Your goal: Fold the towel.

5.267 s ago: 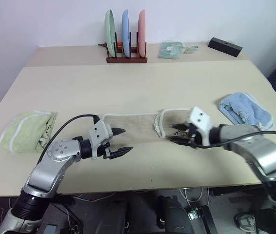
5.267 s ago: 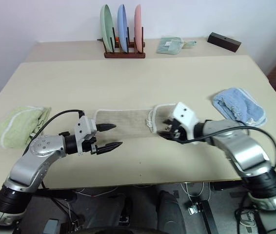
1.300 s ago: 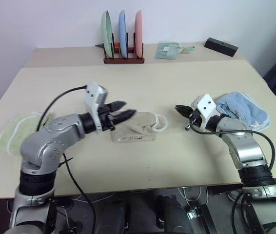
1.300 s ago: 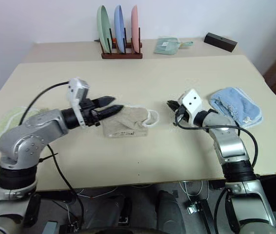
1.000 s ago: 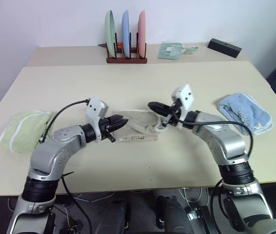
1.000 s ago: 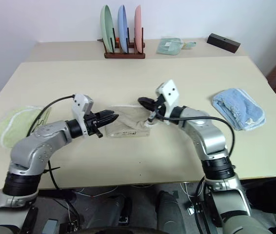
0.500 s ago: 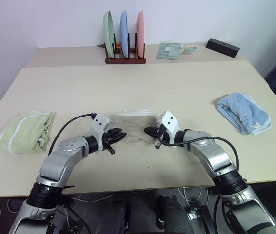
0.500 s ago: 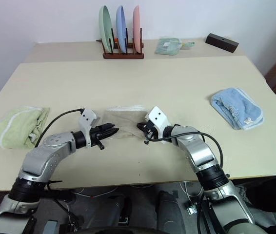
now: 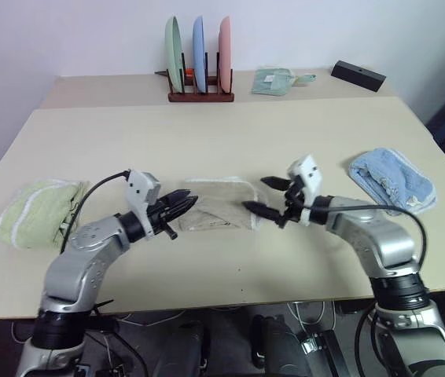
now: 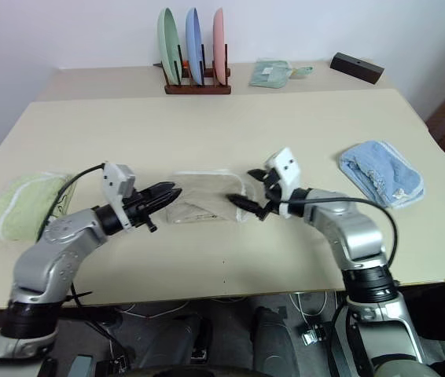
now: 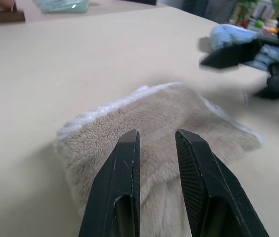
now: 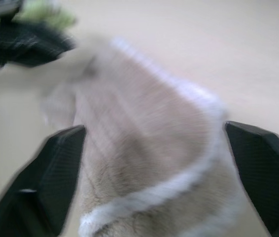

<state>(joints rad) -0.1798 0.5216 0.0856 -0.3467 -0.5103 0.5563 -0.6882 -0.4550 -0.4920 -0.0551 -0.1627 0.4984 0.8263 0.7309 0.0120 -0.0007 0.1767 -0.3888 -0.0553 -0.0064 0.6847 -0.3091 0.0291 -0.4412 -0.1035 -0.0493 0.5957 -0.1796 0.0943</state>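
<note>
Between both grippers the folded towel (image 9: 216, 206) lies free: right fingers (image 9: 272, 182) spread wide, left fingers (image 9: 187, 200) nearly closed, empty.

Five seconds back you had the towel (image 9: 216, 205) stretched out long across the table (image 9: 285, 133); now it lies folded into a compact rectangle. Your right gripper (image 9: 266, 195), pinched on the towel's right end then and shut about a second ago, has let go and spread its jaws wide, pulled back just off the towel's right edge. Your left gripper (image 9: 182, 202) has gone from open to nearly closed at the towel's left edge.
</note>
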